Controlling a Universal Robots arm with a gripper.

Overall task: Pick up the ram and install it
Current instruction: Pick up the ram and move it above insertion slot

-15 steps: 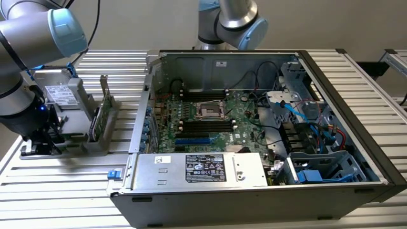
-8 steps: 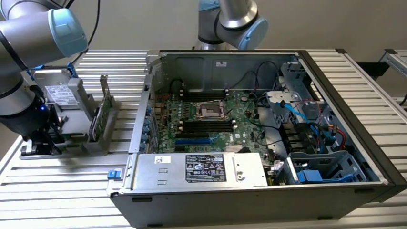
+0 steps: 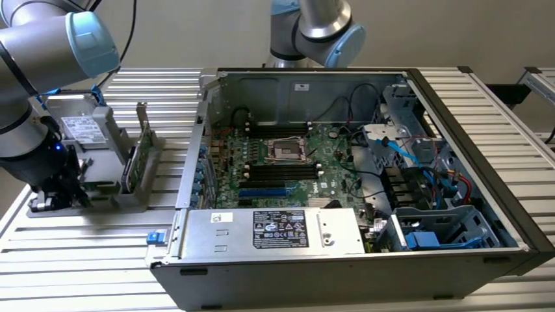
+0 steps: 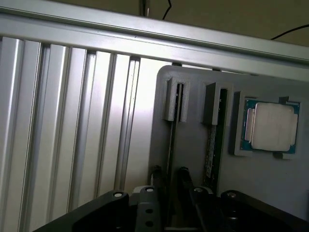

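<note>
While the open computer case [image 3: 347, 279] is lying on the slatted table [image 3: 87, 247], the grey holder [image 4: 193, 159] by the table's edge is keeping the ram [image 4: 171, 145] upright on its edge, ready for grasping. The gripper [image 4: 170, 175] is straddling it, jaws apart, not clamping.

SITE: robotics lab bench | SURFACE: slotted aluminium-profile table [image 3: 87, 240] beside the fingers of the gripper [image 4: 170, 170] | EQUIPMENT: robot arm [image 3: 52, 52] carrying the fingers, second robot arm [image 3: 316, 26] well apart from them | WORKPIECE: open computer case [image 3: 260, 91], motherboard [image 3: 295, 169] exposed, well apart from the fingers | FIXTURE: grey parts holder [image 4: 193, 121] at the fingers, processor [image 4: 271, 126] seated near them
</note>
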